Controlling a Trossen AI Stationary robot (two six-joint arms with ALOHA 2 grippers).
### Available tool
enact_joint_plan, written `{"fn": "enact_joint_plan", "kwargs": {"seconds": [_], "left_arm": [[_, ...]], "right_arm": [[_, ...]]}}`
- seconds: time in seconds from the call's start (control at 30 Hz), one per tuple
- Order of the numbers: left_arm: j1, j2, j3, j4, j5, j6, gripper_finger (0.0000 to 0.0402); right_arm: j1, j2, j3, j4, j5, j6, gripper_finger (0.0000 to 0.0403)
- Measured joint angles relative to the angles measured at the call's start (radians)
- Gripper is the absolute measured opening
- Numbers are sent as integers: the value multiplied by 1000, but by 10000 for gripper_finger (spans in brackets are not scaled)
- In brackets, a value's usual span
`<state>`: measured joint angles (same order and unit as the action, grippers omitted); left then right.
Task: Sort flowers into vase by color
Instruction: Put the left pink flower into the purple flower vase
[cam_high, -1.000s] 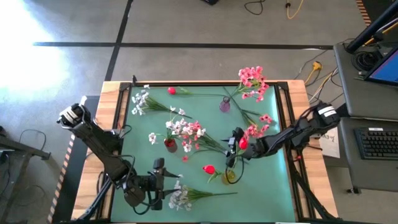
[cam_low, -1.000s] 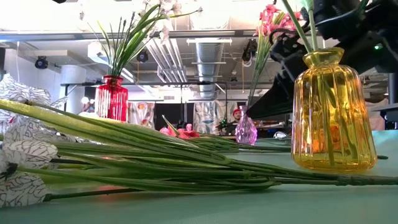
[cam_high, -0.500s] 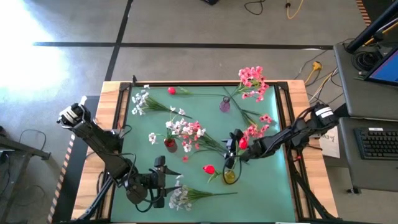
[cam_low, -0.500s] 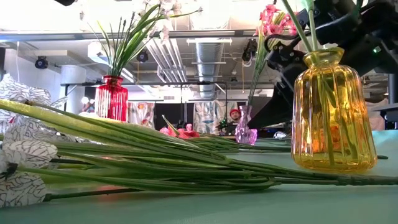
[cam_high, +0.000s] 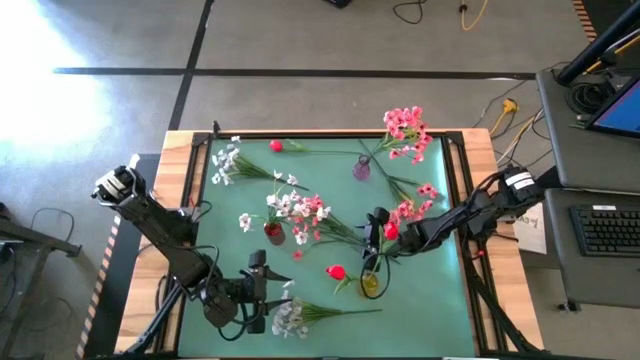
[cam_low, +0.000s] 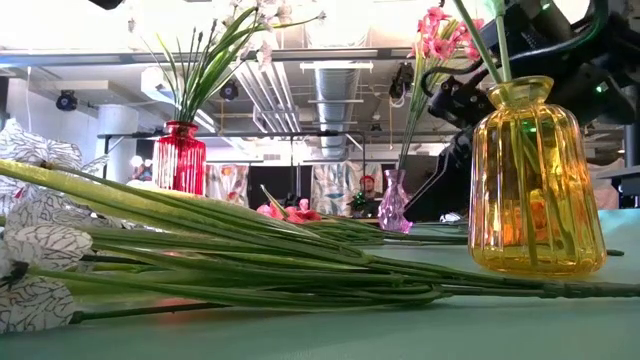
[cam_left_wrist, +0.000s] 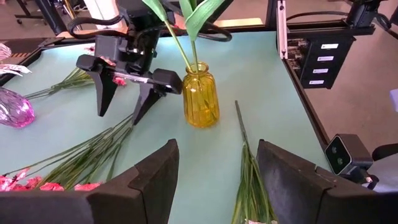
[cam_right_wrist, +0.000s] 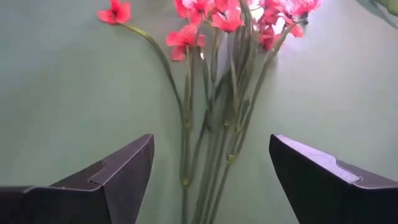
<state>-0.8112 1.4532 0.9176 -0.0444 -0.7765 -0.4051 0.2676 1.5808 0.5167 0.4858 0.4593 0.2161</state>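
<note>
A yellow vase (cam_high: 370, 283) (cam_left_wrist: 200, 99) stands near the table's front and holds the stem of a red bud (cam_high: 337, 271). My right gripper (cam_high: 372, 238) (cam_left_wrist: 119, 117) hangs open just behind it. In front of its fingers a pink spray (cam_right_wrist: 230, 74) (cam_high: 318, 212) lies flat on the mat. A red vase (cam_high: 273, 232) holds white blossoms. A purple vase (cam_high: 361, 168) holds pink ones (cam_high: 405, 130). My left gripper (cam_high: 255, 292) (cam_left_wrist: 216, 144) waits open at the front left, beside a white spray (cam_high: 290, 318) lying on the mat.
Another white spray (cam_high: 225, 160) and a loose red bud (cam_high: 277, 146) lie at the far left of the mat. More pink blossoms (cam_high: 412, 208) lie under my right arm. Black rails (cam_high: 480, 200) edge the mat; a desk with a keyboard (cam_high: 610, 230) stands to the right.
My right gripper has rolled a little and tipped beside the yellow vase while staying in about the same place. The stem in the vase stands as before.
</note>
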Motion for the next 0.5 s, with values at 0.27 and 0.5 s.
{"fn": "enact_joint_plan", "kwargs": {"seconds": [0.27, 0.5], "left_arm": [[0, 0, 0, 0, 0, -2, 204], [1, 0, 0, 0, 0, -1, 204]], "right_arm": [[-46, 112, 6, 73, -97, 4, 306], [-46, 151, 5, 67, -100, 50, 285]]}}
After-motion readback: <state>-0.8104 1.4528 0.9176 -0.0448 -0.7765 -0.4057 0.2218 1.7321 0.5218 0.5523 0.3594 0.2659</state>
